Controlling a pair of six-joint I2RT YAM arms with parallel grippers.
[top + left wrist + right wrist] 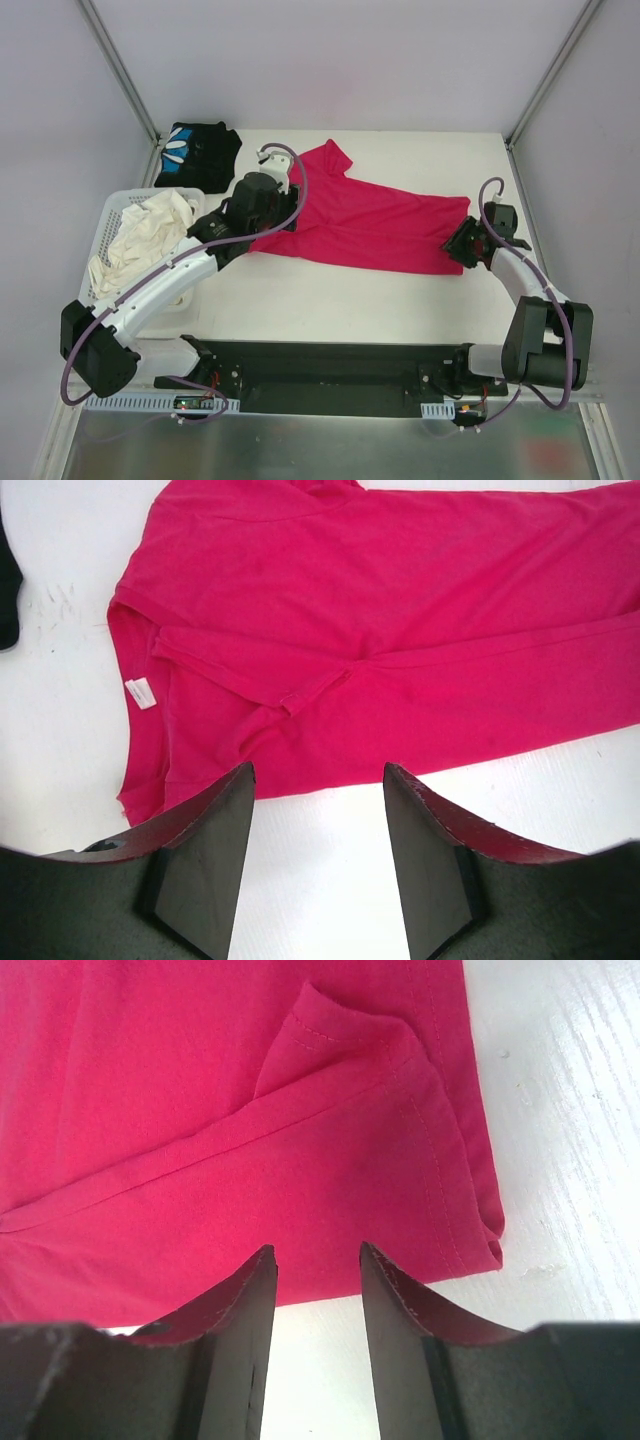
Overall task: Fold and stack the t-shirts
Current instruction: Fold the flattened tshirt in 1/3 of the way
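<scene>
A magenta-red t-shirt lies spread across the middle of the table, partly folded lengthwise. My left gripper hovers at its left, sleeve end. In the left wrist view that gripper is open, its tips just over the shirt's near edge, with nothing between them. My right gripper is at the shirt's right end. In the right wrist view it stands open over the hem, holding nothing. A black t-shirt with a blue-and-white print lies bunched at the back left.
A white lattice basket holding crumpled white cloth sits at the left, beside my left arm. A white label shows on the red shirt's left edge. Metal frame posts rise at the back corners.
</scene>
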